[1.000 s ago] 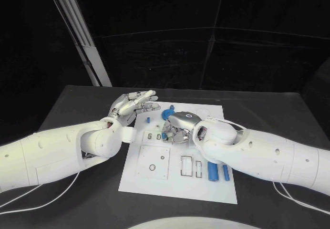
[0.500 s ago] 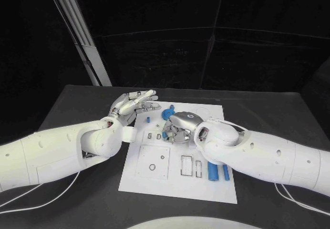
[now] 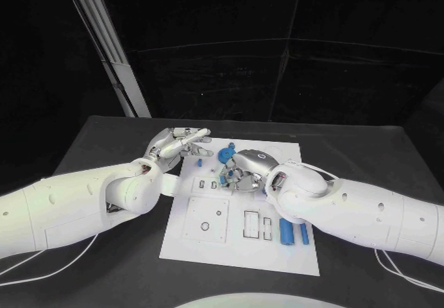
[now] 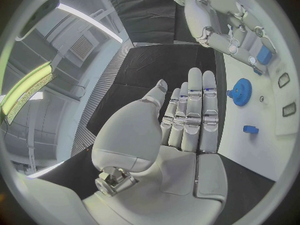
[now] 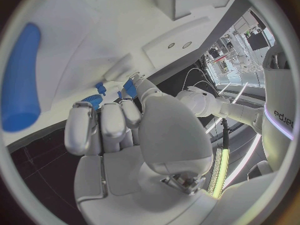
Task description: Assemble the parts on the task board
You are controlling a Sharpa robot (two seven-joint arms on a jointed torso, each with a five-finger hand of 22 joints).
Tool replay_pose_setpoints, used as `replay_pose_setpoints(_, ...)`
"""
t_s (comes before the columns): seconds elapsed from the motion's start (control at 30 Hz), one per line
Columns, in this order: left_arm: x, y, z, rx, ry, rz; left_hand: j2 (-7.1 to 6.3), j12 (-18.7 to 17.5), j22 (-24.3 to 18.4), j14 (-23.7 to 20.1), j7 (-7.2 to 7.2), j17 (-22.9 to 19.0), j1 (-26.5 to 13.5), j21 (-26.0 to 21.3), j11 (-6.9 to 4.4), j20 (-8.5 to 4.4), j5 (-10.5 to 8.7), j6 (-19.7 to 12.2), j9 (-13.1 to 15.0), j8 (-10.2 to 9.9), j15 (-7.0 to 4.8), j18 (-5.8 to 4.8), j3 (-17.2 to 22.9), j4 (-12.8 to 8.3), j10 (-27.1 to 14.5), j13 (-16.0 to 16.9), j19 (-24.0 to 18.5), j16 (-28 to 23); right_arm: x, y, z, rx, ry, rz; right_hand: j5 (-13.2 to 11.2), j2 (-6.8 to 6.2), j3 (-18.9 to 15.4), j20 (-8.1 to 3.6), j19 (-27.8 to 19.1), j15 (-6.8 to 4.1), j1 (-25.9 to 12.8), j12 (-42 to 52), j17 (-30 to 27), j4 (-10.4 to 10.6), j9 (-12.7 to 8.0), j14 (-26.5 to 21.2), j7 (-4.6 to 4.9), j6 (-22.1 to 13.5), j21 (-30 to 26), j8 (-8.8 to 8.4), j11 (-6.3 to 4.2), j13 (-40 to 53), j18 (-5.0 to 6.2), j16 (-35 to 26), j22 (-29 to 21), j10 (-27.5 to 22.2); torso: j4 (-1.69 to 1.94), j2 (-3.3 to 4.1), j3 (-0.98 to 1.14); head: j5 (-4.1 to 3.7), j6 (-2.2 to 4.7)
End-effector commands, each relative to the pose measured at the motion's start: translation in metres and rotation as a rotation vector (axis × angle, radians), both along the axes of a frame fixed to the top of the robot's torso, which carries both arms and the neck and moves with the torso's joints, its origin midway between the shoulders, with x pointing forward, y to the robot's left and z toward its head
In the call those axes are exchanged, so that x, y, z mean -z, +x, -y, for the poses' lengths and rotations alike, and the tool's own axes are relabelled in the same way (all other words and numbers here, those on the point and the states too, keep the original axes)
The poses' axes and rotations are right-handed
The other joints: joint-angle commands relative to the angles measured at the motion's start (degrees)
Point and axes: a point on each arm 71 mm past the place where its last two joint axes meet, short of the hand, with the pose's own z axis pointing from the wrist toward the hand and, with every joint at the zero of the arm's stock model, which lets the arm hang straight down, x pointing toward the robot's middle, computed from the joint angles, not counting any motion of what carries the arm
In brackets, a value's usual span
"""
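The white task board (image 3: 236, 247) lies mid-table. My right hand (image 3: 245, 168) hovers over its far middle with fingers curled, pinching a small blue part (image 4: 264, 55) at its fingertips; the part (image 5: 130, 88) also shows in the right wrist view. My left hand (image 3: 178, 144) floats by the board's far left corner, fingers straight and together, holding nothing (image 4: 187, 120). A blue gear (image 3: 226, 153) and a small blue peg (image 3: 199, 161) lie on the board between the hands. Two blue cylinders (image 3: 287, 232) lie side by side near the board's right edge.
Empty rectangular slots (image 3: 251, 222) and a square plate with a hole (image 3: 206, 218) occupy the board's near half. Black table (image 3: 111, 256) surrounds the board. A pale post (image 3: 111, 58) rises behind the table's far left corner.
My left hand has shifted a little toward me. My right hand has shifted slightly away from me over the far slots.
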Motion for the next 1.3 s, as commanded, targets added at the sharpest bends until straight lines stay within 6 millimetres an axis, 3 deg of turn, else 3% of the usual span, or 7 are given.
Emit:
replay_pose_setpoints(0.03,0.002,0.0,0.001,0.032,0.114,0.002,0.11,-0.24,0.39,0.54,-0.09,1.21,-0.42,0.75,-0.07,-0.3,-0.08,0.41,-0.05,-0.05,-0.23,0.8,0.29,-0.12,0.7,-0.1,0.79,1.47,-0.004,0.0,-0.001,-0.012,0.066,0.003,-0.26,0.43,0.53,0.11,0.27,-0.22,-0.54,-0.15,-0.13,-0.01,-0.1,0.46,-0.52,0.6,0.17,-0.33,0.36,-0.06,-0.33,-0.27,-0.13,-0.18,0.06,0.02,-0.04,0.0,0.09)
replay_pose_setpoints(0.37,0.004,0.0,0.0,0.029,0.148,-0.009,-0.15,-1.19,0.95,-0.06,-0.1,3.38,-0.59,1.74,-0.1,-0.56,-0.09,0.58,-0.09,-0.55,-0.36,0.71,1.0,-0.34,1.0,-0.22,0.99,3.78,-0.002,0.002,-0.006,-0.018,0.076,-0.015,-1.11,0.72,1.4,0.27,0.26,-0.04,-0.8,0.1,-0.12,-0.08,-0.27,0.47,-0.27,0.13,0.16,-0.81,0.58,0.31,-0.33,-0.32,-0.11,-0.15,-0.15,0.04,-0.05,0.18,0.02)
replay_pose_setpoints(0.63,0.004,0.0,0.0,0.025,0.151,-0.007,-0.19,-1.37,1.04,-0.27,-0.09,3.76,-0.69,1.89,-0.08,-0.57,-0.09,0.6,-0.09,-0.64,-0.35,0.7,1.12,-0.35,1.03,-0.23,0.95,4.16,0.003,0.004,-0.012,-0.015,0.07,-0.022,-1.8,0.73,1.74,0.36,0.27,0.04,-1.03,0.2,-0.13,-0.13,-0.3,0.48,-0.21,0.12,0.17,-0.95,0.66,0.46,-0.34,-0.34,-0.06,-0.16,0.23,0.16,-0.16,-0.11,-0.09)
replay_pose_setpoints(1.3,0.004,0.001,0.0,0.022,0.153,-0.005,-0.22,-1.61,1.15,-0.59,-0.09,4.21,-0.88,2.05,-0.06,-0.56,-0.1,0.62,-0.09,-0.77,-0.32,0.69,1.25,-0.3,1.02,-0.25,0.84,4.58,0.015,0.005,-0.011,-0.009,0.054,-0.023,-2.34,0.64,2.04,0.41,0.33,0.05,-1.07,0.87,0.17,-0.35,-0.29,0.55,-0.3,0.27,0.23,-0.99,0.62,1.13,-0.36,-0.2,0.1,0.12,0.69,0.29,-0.29,-0.51,-0.15)
